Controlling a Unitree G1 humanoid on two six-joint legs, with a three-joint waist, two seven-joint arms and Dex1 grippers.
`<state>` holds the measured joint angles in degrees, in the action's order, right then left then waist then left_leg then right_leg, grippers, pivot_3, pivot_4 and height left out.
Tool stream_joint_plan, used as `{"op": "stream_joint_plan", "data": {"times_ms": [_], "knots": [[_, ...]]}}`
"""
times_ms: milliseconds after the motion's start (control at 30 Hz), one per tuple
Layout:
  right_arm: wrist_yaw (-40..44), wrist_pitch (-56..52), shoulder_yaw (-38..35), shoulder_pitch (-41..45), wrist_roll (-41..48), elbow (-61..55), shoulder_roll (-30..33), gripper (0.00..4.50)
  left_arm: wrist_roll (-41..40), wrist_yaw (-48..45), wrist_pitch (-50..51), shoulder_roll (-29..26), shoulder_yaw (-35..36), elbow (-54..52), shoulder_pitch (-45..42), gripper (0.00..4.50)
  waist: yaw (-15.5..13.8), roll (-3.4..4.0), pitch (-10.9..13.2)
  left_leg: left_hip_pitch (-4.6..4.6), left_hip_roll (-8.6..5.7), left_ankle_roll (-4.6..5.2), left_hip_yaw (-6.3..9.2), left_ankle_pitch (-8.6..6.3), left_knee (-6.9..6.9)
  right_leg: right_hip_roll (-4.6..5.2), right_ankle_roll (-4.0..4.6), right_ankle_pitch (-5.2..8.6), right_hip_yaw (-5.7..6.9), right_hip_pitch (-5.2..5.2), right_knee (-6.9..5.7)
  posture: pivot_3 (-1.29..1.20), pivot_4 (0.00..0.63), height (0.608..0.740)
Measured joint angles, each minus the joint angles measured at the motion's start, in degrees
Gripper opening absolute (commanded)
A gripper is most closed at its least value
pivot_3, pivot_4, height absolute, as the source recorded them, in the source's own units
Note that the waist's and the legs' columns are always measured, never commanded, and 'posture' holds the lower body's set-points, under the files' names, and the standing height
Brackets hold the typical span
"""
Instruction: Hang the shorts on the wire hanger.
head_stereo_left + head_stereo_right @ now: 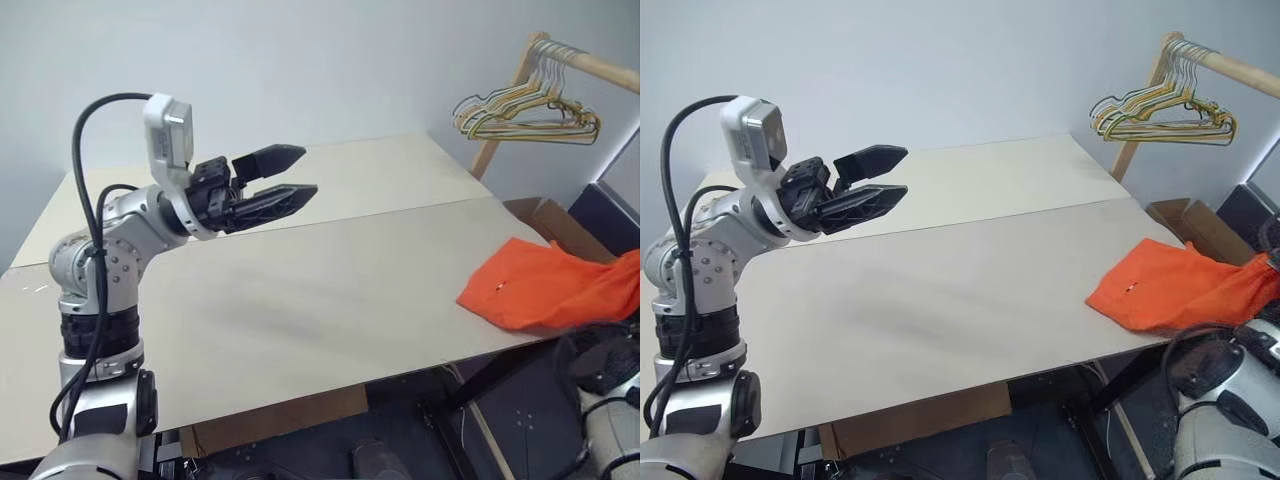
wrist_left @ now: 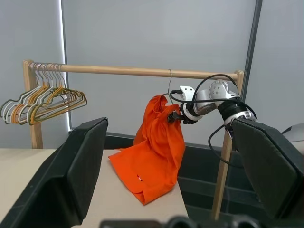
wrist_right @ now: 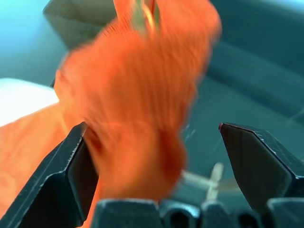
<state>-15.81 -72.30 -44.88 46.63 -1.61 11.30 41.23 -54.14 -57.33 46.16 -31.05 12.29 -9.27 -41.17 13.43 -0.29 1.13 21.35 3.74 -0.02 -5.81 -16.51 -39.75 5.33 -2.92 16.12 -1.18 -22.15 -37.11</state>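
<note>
Spare hangers [image 2: 42,99] beside shorts [image 2: 156,147]

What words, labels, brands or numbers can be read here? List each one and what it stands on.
None can be read.
The shorts carry a tiny white mark, too small to tell whether it is text.
The bunch of hangers, the table and the left gripper show no lettering.
</note>
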Motion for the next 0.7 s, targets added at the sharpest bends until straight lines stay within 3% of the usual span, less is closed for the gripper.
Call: {"op": "stream_joint_plan", "data": {"times_ms": [333, 433, 700], "knots": [[-1.06, 26.38, 20.43, -9.72, -8.49, -19.64, -0.46, 4.45, 0.62, 0.08, -1.14, -0.26, -0.07, -0.15, 0.28, 4.50, -0.04, 0.06, 0.01, -0.06, 0.01, -0.03, -0.06, 0.01, 0.00, -0.01, -0.04, -0.01, -0.08, 0.00, -0.01, -0.19, 0.000, 0.740], [9.05, 35.46, 22.85, -9.95, -1.99, -24.70, -3.03, 4.45, 2.72, 2.69, -2.49, -0.34, -0.09, -1.64, 2.21, 4.50, 0.12, 0.04, 0.02, -0.15, 0.05, 0.01, -0.07, -0.01, 0.03, -0.06, -0.05, -0.02, -0.13, 0.03, -0.01, -0.17, 0.000, 0.740], [40.89, 39.84, 34.63, -18.03, 15.40, -28.27, -3.96, 4.45, 8.30, 6.94, -4.93, -5.60, 0.24, -10.24, 16.39, 4.50, -2.12, -0.17, 0.14, -0.07, 0.05, 0.34, -0.01, -0.20, 0.02, -0.02, -0.04, -0.04, -0.04, 0.04, 0.05, -0.05, 0.000, 0.740]]}}
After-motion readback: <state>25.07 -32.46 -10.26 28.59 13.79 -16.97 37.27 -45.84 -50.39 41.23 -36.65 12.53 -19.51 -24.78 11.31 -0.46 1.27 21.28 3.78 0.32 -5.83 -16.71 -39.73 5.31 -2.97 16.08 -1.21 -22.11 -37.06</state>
